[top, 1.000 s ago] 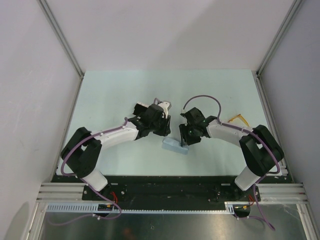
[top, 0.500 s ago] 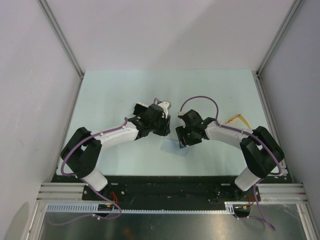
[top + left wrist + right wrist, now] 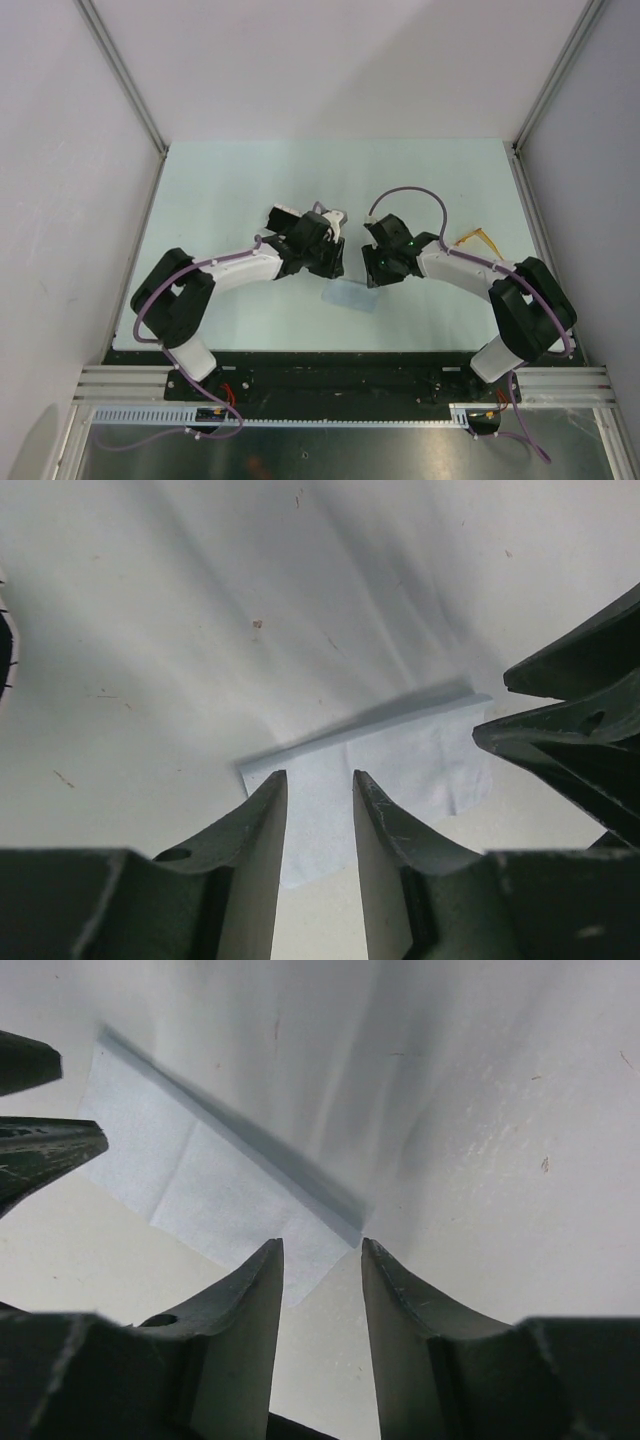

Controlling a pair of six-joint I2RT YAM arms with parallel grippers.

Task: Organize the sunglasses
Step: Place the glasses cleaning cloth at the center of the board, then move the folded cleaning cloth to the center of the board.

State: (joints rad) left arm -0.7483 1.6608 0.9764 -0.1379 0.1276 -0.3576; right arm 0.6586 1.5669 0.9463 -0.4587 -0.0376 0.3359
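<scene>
The sunglasses (image 3: 480,239), with a yellow-orange frame, lie at the table's right side, partly hidden behind my right arm. A flat blue-grey cloth (image 3: 352,296) lies between my two grippers and shows in the left wrist view (image 3: 420,760) and the right wrist view (image 3: 200,1180). My left gripper (image 3: 331,265) (image 3: 318,775) is open and empty, its tips just above the cloth's left edge. My right gripper (image 3: 375,272) (image 3: 322,1243) is open and empty, above the cloth's right corner.
A sliver of a white thing with black lines (image 3: 4,650) shows at the left edge of the left wrist view. The right gripper's fingers (image 3: 580,730) stand close to the left gripper's. Metal posts and walls bound the table (image 3: 240,180).
The right gripper has barely moved. The cloth now lies flat. The left arm has shifted slightly right.
</scene>
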